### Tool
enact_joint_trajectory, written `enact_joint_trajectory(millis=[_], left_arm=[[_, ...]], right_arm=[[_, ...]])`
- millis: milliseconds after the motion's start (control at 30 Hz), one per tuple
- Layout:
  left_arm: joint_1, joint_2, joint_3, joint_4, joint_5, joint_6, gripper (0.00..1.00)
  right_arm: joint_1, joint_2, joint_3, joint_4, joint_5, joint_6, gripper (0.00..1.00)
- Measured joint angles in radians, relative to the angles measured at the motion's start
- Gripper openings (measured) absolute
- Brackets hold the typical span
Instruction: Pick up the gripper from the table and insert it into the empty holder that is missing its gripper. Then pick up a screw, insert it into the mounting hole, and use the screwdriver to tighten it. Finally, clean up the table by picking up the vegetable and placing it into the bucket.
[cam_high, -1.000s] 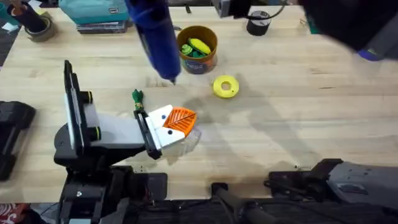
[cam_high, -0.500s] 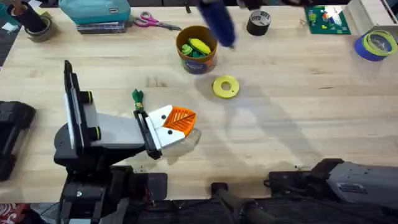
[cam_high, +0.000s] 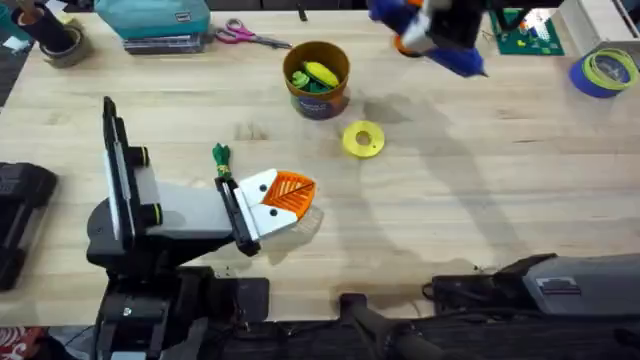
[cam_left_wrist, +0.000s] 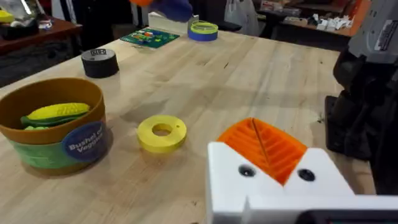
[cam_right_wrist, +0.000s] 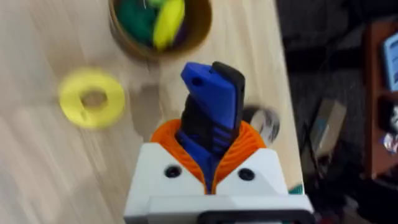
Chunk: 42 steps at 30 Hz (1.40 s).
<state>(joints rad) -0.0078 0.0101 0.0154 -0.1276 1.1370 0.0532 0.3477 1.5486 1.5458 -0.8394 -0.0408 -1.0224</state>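
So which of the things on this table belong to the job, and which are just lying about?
Job: screwdriver in the right gripper; bucket holding the vegetable; left gripper.
Lying about: yellow disc, scissors, black tape roll, blue tape roll.

- One bucket (cam_high: 318, 80) — brown-orange, on the worktop (cam_high: 480, 200)
- One yellow disc (cam_high: 362, 140)
- One blue screwdriver (cam_right_wrist: 210, 121)
- One pair of scissors (cam_high: 243, 35)
- Three tape rolls — blue-rimmed (cam_high: 605, 72), black (cam_left_wrist: 100, 62), brown (cam_high: 62, 45)

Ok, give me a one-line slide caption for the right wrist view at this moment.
Right gripper clamps the blue screwdriver above the table, with the yellow disc and the vegetable-filled bucket beyond.
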Motion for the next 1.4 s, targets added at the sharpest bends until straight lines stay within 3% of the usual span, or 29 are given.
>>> enact_joint_trajectory(millis=[233,467,933,967,1133,1167,1400], left_arm=[[0.0,0.0,0.0,0.0,0.0,0.0,0.004],[0.0,0.0,0.0,0.0,0.0,0.0,0.004],[0.0,0.0,0.0,0.0,-0.003,0.0,0.004],[0.0,0.0,0.0,0.0,-0.004,0.0,0.004],[0.0,0.0,0.0,0.0,-0.003,0.0,0.004],[0.0,0.0,0.0,0.0,-0.003,0.0,0.004],[0.0,0.0,0.0,0.0,-0.004,0.001,0.007]], right_arm=[[-0.128,0.012,-0.271,0.22,0.019,-0.18,0.024],[-0.183,0.017,-0.507,0.46,0.022,-0.257,0.024],[-0.186,0.17,-0.551,0.519,0.034,-0.287,0.025],[-0.186,0.17,-0.551,0.519,0.036,-0.284,0.098],[-0.19,0.164,-0.54,0.558,0.047,-0.287,0.852],[-0.191,0.163,-0.534,0.56,0.047,-0.29,0.953],[-0.191,0.136,-0.535,0.528,0.046,-0.265,0.996]])
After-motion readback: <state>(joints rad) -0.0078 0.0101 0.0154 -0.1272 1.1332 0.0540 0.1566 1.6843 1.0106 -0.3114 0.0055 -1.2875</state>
